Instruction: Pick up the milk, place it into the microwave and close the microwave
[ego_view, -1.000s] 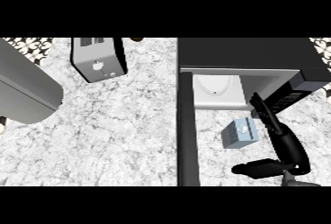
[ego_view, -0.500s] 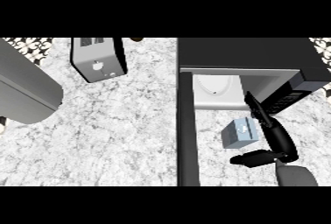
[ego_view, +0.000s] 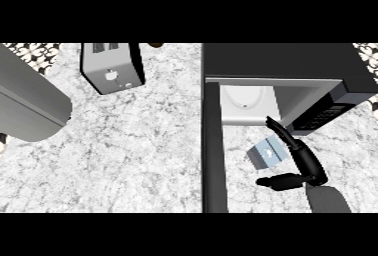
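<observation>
- Right hand (ego_view: 299, 165): one, black, entering from the lower right on a grey forearm. We find its fingers straight and pointing up toward the microwave mouth, thumb stuck out to the left; it has hold of nothing.
- Milk (ego_view: 266, 154): one small blue-grey carton, lying on the counter (ego_view: 133, 150) just in front of the microwave opening and just left of the hand. We cannot tell whether the fingers touch it.
- Microwave (ego_view: 295, 65): one, dark-bodied, standing open with its pale cavity showing and a keypad on the right.
- Microwave door (ego_view: 212, 150): one, swung fully out, seen edge-on as a dark bar down the view, left of the milk.
- Toaster (ego_view: 111, 67): one, grey, upper left, well apart from the work.
- Large grey curved object (ego_view: 29, 107): one, at the left edge; we cannot identify it.
- Left hand: none in view.
- Step in hand, as we judge it: grasping the milk. We would bring the palm over to the carton, set fingers and thumb on opposite faces, and close before lifting, keeping clear of the door and cavity lip.
</observation>
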